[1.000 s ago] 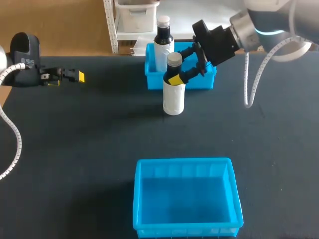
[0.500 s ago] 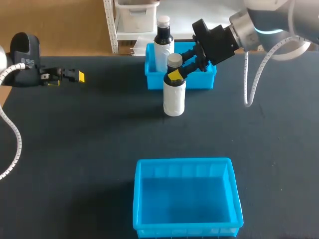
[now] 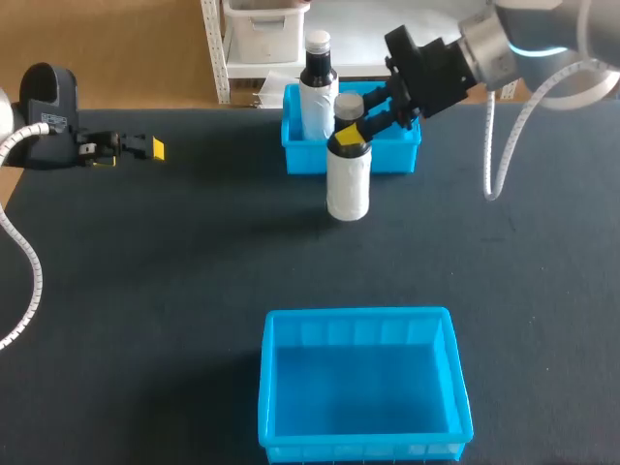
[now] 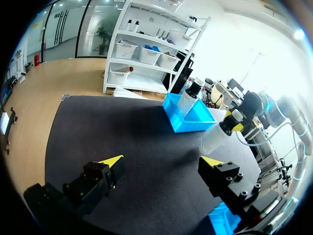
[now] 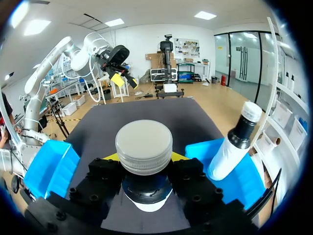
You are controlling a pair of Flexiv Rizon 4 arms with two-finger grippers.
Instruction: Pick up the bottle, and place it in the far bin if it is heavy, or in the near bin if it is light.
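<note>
The near bin (image 3: 269,387) sits closest to the robot. Beyond it the white bottle (image 3: 349,184) is upright in the right gripper (image 3: 353,133), which clamps its dark neck just under the cap (image 5: 144,146). Only the right wrist view shows both fingers pressing in. Off to the left, the left gripper (image 4: 164,164) is spread wide around nothing, plain in its own view. Just behind the held bottle, the far bin (image 3: 397,157) holds a second bottle (image 3: 317,92).

The white, pale-capped bottle (image 3: 349,184) is upright, the right hand (image 3: 352,131) clamped on its dark neck, just before the far blue bin (image 3: 397,155); the near blue bin (image 3: 358,441) sits well apart.
</note>
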